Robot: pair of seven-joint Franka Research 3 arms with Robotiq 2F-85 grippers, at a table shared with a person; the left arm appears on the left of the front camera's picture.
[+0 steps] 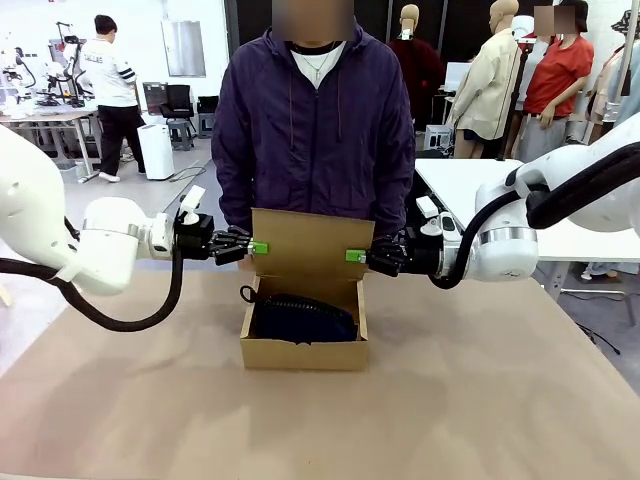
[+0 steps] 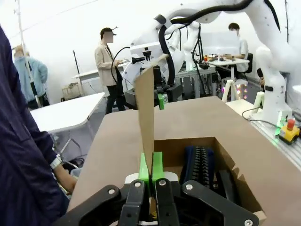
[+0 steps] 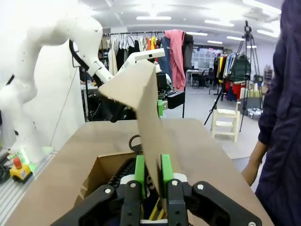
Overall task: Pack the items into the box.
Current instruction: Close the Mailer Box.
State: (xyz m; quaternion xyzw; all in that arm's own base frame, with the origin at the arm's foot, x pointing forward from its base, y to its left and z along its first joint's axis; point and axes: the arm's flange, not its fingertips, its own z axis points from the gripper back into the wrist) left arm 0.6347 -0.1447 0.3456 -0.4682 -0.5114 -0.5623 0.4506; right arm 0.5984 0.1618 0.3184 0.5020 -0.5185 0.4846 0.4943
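Here the small shallow brown cardboard box point(image 1: 303, 342) sits near the middle of the brown-topped counter point(image 1: 480, 400), with its plain hinged lid flap point(image 1: 312, 245) standing upright at the far edge, toward the person in a dark purple zip jacket point(image 1: 314, 130) who stands just behind it. The left tool point(image 1: 252, 247) comes in from the left and is clamped shut on the left edge of the lid flap; in the left wrist view its green pads point(image 2: 145, 165) press flat against both faces of the thin card. The right tool point(image 1: 358, 256) comes in from the right and is likewise pinched closed on the opposite edge of the flap, and the right wrist view shows its green pads point(image 3: 139, 168) squeezing the card between them. The two tools face each other across the width of the flap.

Inside the box lies the dark navy ribbed zip pouch point(image 1: 303, 315), filling most of the floor, its small loop point(image 1: 246, 294) poking over the left wall. In the right wrist view a bit of yellow-and-black point(image 3: 157, 210) shows low in the box beside the pouch, too hidden to identify surely. The person's hands are hidden behind the flap and the tools in the front view.
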